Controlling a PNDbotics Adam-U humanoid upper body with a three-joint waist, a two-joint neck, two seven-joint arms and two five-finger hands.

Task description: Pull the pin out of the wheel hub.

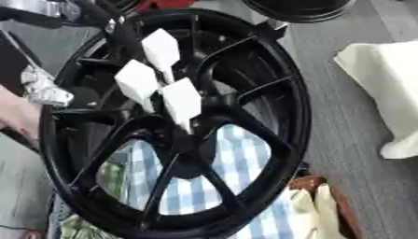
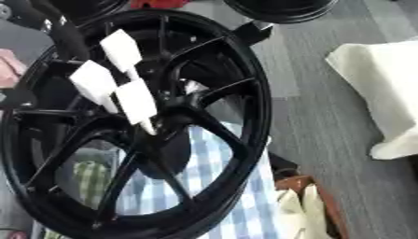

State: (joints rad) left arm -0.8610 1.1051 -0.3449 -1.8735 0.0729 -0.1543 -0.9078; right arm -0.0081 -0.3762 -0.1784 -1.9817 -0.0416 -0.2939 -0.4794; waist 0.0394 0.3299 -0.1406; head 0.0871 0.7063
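At the hub [image 1: 186, 137] of the black wheel [image 1: 296, 107], mid-frame, the pin can't be made out for certain as a separate part, so its place is only "at the hub centre, where the spokes meet". The left hand shows as an open black-and-metal gripper at the upper left, its jaws near the white pieces there. They stand apart, with nothing visibly pinched, and contact with the pin can't be confirmed. Its arm [image 2: 65, 39] comes in from the upper left, across the rim. The right hand is not visible. To do it well, I judge: get both jaws closed round the pin head first, then draw straight out along the hub's axis, no sideways levering against the spokes, since the wheel stands leaning and could rock or roll. The pin's long axis presumably follows that hub axis, square to the wheel face and pointing out toward the camera and a bit up-left, though the views don't settle it. A bare person's hand [image 1: 12, 116] sits at the left edge by the rim, maybe steadying it. A checked cloth [image 1: 245, 156] lies under the wheel, a cream cloth [image 1: 384, 79] well apart at right, pale gloves [image 1: 314, 210] lower right, and a second dark rim [image 1: 298, 11] at top.
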